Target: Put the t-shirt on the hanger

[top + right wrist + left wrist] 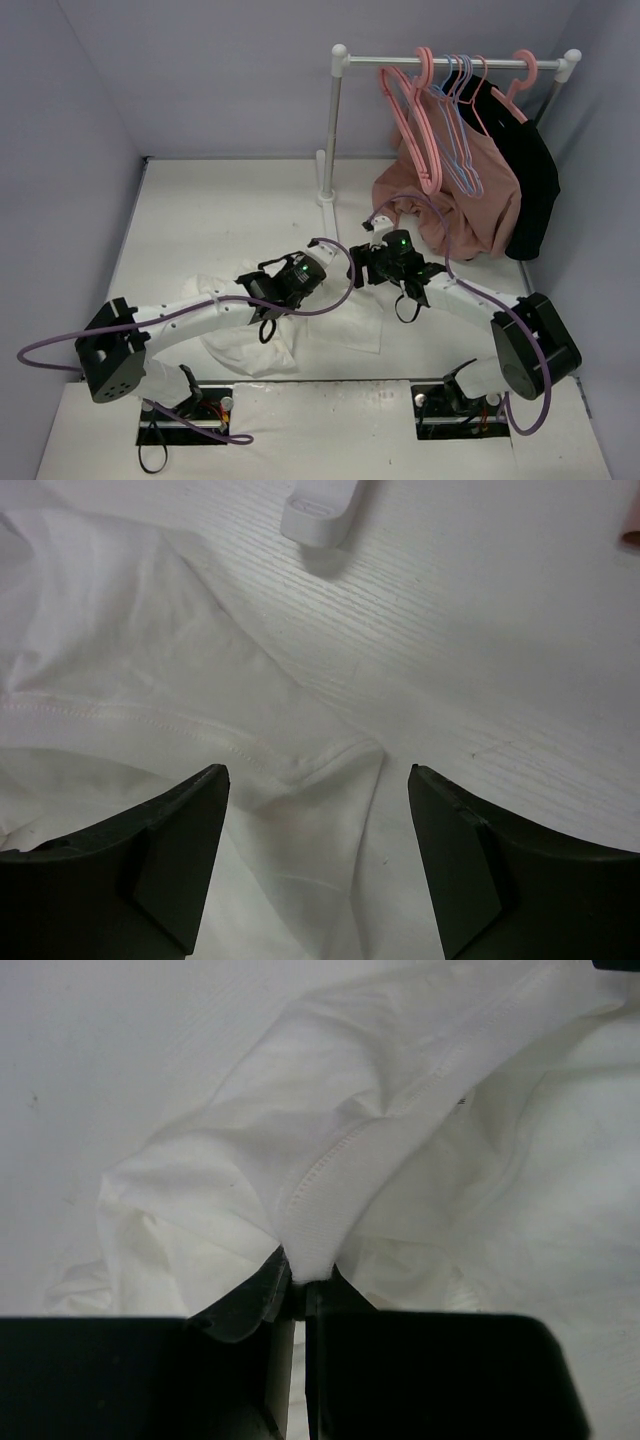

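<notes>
Pinching t-shirt [330, 1160], left end effector [300, 1278]; right end effector [316, 780] wide, empty

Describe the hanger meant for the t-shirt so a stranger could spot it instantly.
Look to the white clothes rail at the table's far right. On its bar, the hanger is the thin, wiry, light-blue one, while the pink hangers beside it are thick plastic.

From above, both arms cover much of the t-shirt [235, 350]. Past the left tool [298, 1285], the cloth runs off the right edge. Ahead of the right tool [315, 775], the rack foot [318, 518] is cut off by the top edge. Far beyond both tools, the hanger [468, 180] is too thin to separate from its neighbours.
</notes>
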Available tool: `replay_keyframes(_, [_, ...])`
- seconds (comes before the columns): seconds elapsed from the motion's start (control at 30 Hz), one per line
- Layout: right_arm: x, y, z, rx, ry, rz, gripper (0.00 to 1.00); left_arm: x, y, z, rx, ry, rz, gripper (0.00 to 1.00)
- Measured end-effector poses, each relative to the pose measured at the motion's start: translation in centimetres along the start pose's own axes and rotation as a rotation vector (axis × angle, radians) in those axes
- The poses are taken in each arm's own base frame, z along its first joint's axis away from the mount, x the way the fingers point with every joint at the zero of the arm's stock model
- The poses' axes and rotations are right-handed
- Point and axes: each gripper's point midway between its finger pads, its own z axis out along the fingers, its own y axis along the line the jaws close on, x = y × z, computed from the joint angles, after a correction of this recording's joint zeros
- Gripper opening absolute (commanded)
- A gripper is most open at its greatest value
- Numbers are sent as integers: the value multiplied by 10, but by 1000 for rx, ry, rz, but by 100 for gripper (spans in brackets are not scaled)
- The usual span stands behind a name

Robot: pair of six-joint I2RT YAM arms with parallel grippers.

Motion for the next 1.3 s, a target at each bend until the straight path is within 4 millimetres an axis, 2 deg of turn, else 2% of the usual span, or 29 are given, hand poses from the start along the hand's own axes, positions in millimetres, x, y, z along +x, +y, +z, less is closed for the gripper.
replay_keyframes(0.27, [-5,12,5,-79,-8,-78,79,-6,25,-9,4,-5,-7,0])
replay_keyframes(0.43, [2,19,12,-144,25,-135,79,-1,28,-12,26,15,7,0])
replay_keyframes(0.67, [19,33,18,-250,76,-183,80,6,44,-12,12,50,-14,0])
replay_keyframes(1.0, [18,53,13,-360,71,-216,80,3,46,-13,17,52,-18,0])
replay_keyframes(1.03, [18,54,13,-365,70,-218,78,2,47,-12,16,50,-19,0])
replay_keyframes(1.17, [21,58,15,-367,77,-225,59,-4,50,-13,14,42,-31,0])
replay_keyframes(1.3, [32,56,23,-349,110,-220,22,-8,52,-14,15,34,-39,0])
